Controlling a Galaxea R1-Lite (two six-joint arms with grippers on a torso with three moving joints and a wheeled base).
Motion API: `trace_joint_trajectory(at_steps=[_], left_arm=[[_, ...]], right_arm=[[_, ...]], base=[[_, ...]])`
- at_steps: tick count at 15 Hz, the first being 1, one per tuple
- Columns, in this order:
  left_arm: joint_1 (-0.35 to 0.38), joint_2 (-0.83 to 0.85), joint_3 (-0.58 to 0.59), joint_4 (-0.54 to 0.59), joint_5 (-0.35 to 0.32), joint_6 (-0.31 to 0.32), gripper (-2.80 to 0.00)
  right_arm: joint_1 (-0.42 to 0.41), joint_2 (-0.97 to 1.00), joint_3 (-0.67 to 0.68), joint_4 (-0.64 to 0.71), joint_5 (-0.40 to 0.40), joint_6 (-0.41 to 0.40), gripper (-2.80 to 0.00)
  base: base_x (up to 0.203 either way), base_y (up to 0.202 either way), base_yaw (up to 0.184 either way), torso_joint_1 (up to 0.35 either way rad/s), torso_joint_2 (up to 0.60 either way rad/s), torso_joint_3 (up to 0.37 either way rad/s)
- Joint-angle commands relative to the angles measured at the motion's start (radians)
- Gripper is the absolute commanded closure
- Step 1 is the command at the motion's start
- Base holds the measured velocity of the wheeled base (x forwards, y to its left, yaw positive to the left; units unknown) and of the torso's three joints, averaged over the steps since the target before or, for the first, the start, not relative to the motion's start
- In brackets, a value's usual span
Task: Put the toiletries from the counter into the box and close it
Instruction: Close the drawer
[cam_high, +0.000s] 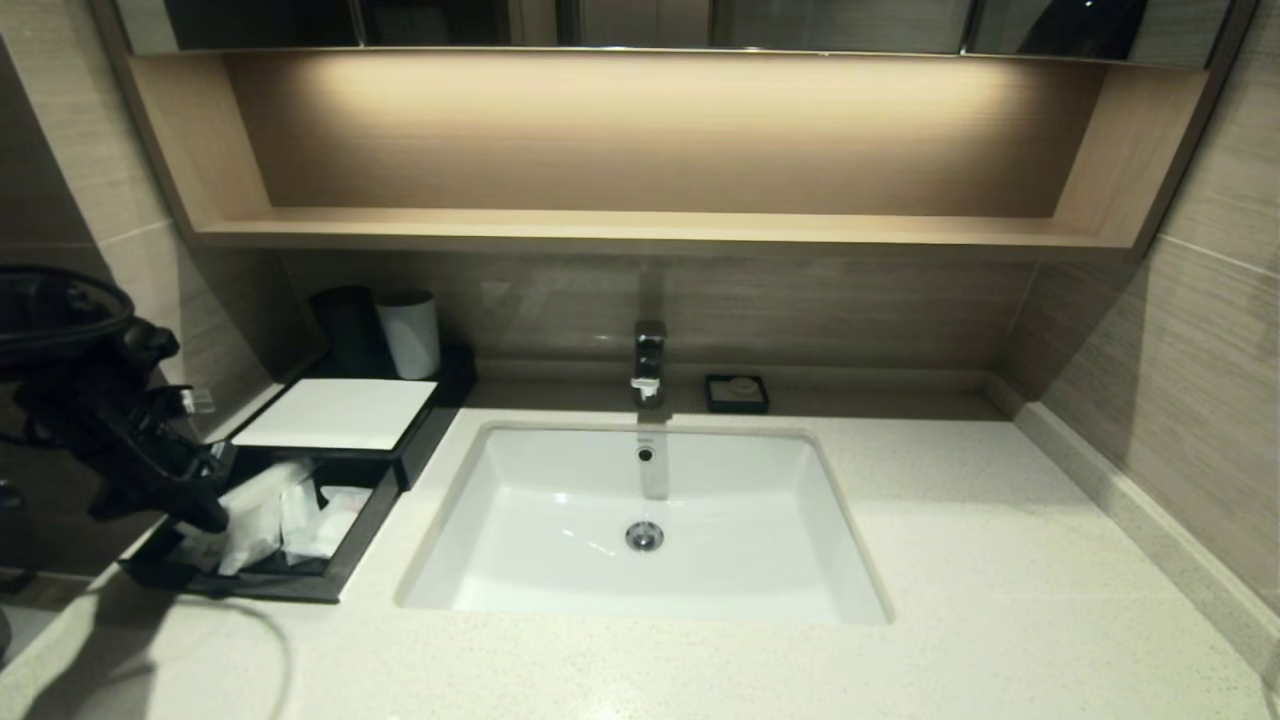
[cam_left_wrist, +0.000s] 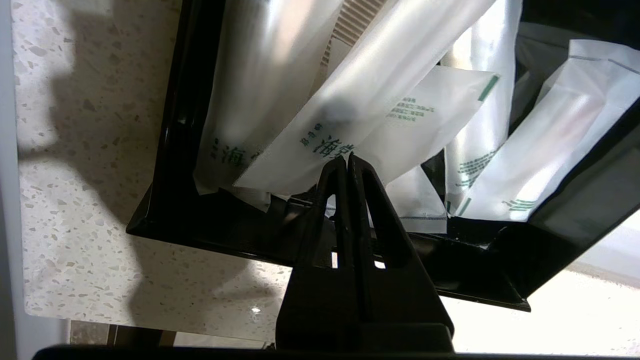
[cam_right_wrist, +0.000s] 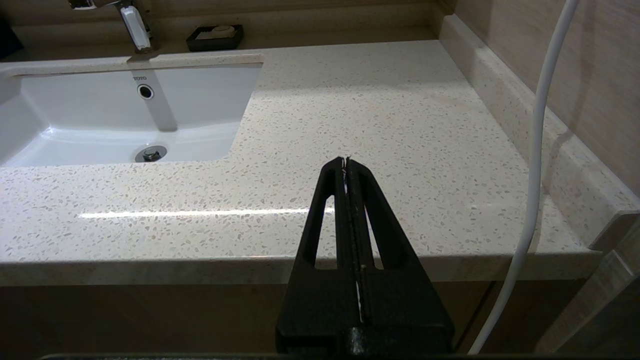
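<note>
Packets (cam_left_wrist: 380, 100) are all in the pulled-out drawer (cam_high: 345, 560) of the box (cam_high: 340, 412), at the left end of the table (cam_high: 1000, 560); none visible loose on the table. So the packing step looks done and closing is in hand.

Left end effector (cam_left_wrist: 347, 159) is clenched with nothing between its fingers, tips at the packets in the drawer, toward its left side. In the head view the left arm reaches in from the left, angled down at the drawer.

Next move likely needs a push on the drawer front toward the box body. Some packets stand tilted and poke above the rim, so they may snag.

Right end effector (cam_right_wrist: 346, 161) is clenched on nothing, parked at the table's front edge to the right of the sink (cam_right_wrist: 100, 125).
</note>
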Motion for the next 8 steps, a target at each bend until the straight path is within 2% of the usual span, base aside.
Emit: trace_joint_trajectory(at_steps=[1,4,8], left_arm=[[0.002,0.016,0.001,0.004,-0.001,-0.001,0.00],[0.001,-0.003,-0.003,-0.001,-0.002,0.000,0.00],[-0.001,-0.149,0.007,0.033,-0.002,-0.001,0.00]], right_arm=[[0.000,0.002,0.000,0.000,0.000,0.000,0.00],[0.000,0.002,0.000,0.000,0.000,0.000,0.00],[0.000,0.002,0.000,0.000,0.000,0.000,0.00]], base=[[0.000,0.000,0.000,0.000,0.00,0.000],[0.000,0.000,0.000,0.000,0.00,0.000],[0.000,0.000,0.000,0.000,0.00,0.000]])
